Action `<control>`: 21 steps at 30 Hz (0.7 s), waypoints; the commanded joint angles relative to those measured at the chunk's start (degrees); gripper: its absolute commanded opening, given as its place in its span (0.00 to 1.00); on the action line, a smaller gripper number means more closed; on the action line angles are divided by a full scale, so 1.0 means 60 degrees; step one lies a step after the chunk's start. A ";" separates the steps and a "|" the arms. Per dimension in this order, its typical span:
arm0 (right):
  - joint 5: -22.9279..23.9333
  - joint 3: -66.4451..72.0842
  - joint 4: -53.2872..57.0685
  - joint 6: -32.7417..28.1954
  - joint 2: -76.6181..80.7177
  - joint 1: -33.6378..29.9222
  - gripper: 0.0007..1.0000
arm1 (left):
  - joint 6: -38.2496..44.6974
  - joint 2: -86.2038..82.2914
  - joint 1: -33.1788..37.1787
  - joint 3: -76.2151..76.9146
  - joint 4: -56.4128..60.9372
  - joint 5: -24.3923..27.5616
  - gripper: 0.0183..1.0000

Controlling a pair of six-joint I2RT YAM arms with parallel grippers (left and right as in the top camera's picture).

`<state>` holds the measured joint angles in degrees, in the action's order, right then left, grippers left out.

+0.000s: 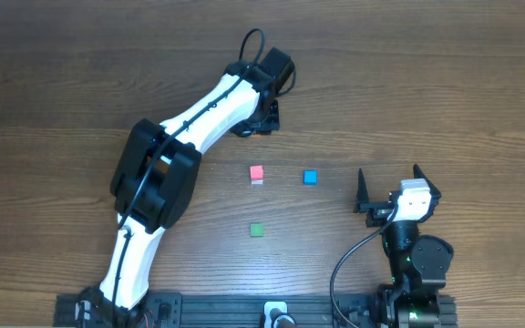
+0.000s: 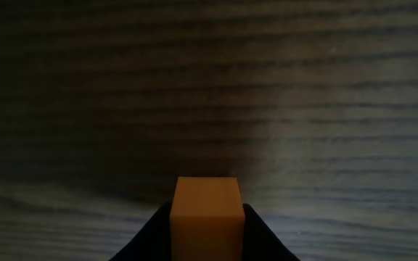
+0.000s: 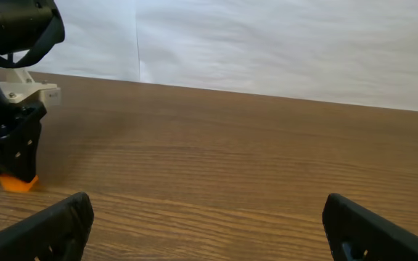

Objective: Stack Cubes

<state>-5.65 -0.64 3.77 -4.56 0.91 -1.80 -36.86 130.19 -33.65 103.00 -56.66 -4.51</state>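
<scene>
The left gripper is pinched on an orange cube, one finger on each of two opposite side faces, so the jaws stand only as wide as the cube itself. The cube sits straight between the fingers, not tilted. In the right wrist view the same cube shows at the finger ends, very low over the tabletop; I cannot tell if it touches the wood or hangs just above it. This place is in the far part of the tabletop, well apart from the other cubes. I judge the cube to be light and stiff, with flat smooth faces, so a moderate pinch near the middle of two parallel faces should hold it without turning. A hold on the corners would probably let it slip or rotate. Nearer to the arm bases lie four more cubes: a pink cube on top of a white one, a blue cube near it on the right arm's side, and a green cube closer to the bases than the pink one. Only the pink and white cubes touch each other. The right gripper is spread wide and holds nothing; it is near its own base, beyond the blue cube. For stacking, the orange cube should go down flat and square on another cube, because a small offset could make it tip.
</scene>
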 commanded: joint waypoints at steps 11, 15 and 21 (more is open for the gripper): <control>0.0022 0.0058 0.0018 -0.0011 -0.0087 -0.0058 0.99 | -0.1220 -0.3315 -0.1129 -0.0401 -0.1665 0.0160 0.02; 0.0022 0.0058 0.0018 -0.0011 -0.0087 -0.0058 0.99 | -0.1774 -0.3938 -0.1552 -0.1457 -0.1377 0.0018 0.02; 0.0022 0.0058 0.0018 -0.0011 -0.0087 -0.0058 0.99 | -0.2193 -0.4430 -0.1716 -0.3082 -0.0667 0.0000 0.02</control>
<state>-5.65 -0.64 3.77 -4.51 0.91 -1.80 -47.48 105.43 -43.94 87.72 -61.17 -3.90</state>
